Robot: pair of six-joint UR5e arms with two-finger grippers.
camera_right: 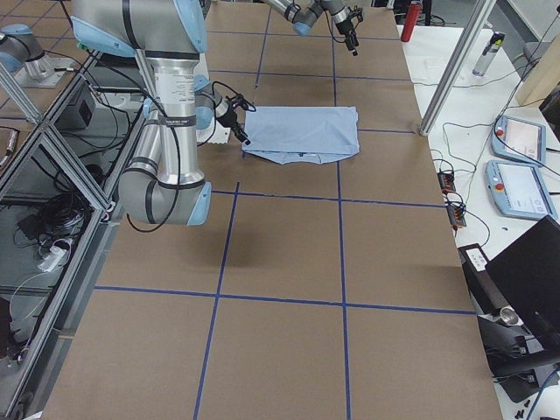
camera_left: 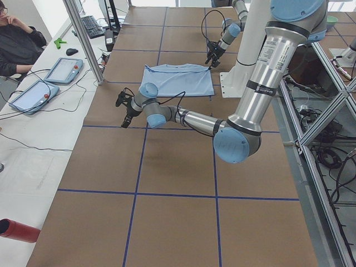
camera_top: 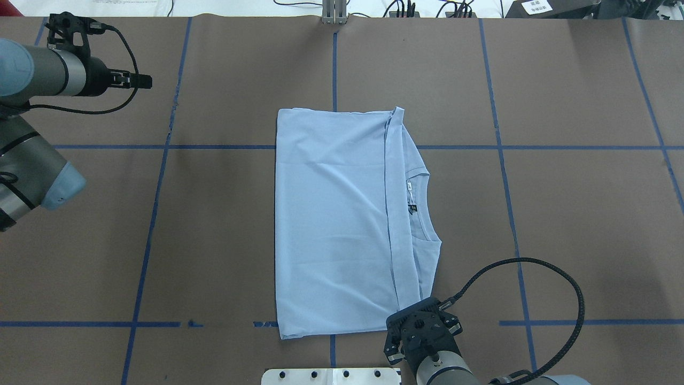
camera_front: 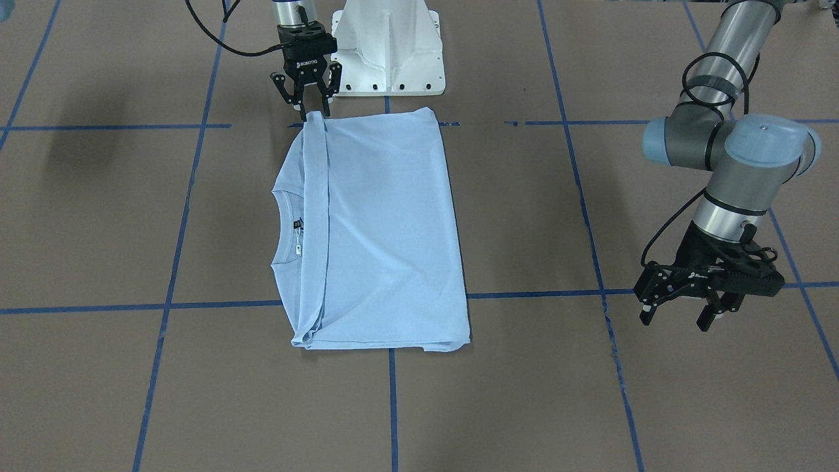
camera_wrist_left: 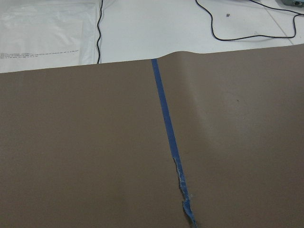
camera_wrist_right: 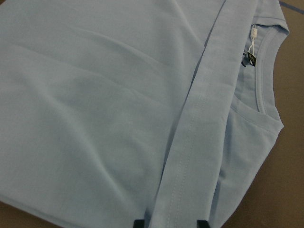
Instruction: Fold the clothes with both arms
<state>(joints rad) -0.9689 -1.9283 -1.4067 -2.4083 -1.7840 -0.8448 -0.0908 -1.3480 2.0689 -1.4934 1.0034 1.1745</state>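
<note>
Because the soft light blue T-shirt (camera_front: 387,229) should sag, pinch its hem corner (camera_front: 315,124) below the partly open right hand (camera_front: 314,108); the left hand (camera_front: 675,320) hangs wide, empty.

Robotics lab: teach pendants (camera_right: 518,140), aluminium frame (camera_left: 83,41), tape-gridded table (camera_front: 524,393), seated operator (camera_left: 19,41).

ROBOTIQ on right end effector (camera_front: 313,109)

Can't read neck label (camera_wrist_right: 250,59), too small. Only get two fingertips (camera_wrist_right: 138,223) of right tool (camera_wrist_right: 169,223) at the wrist view's bottom edge, rest cropped, and no sight of its fingers in overhead, tucked under the tool body. Lose part of collar (camera_wrist_right: 260,80) under the folded hem band (camera_wrist_right: 209,109); also lose left arm (camera_top: 32,75) past overhead's left edge.
</note>
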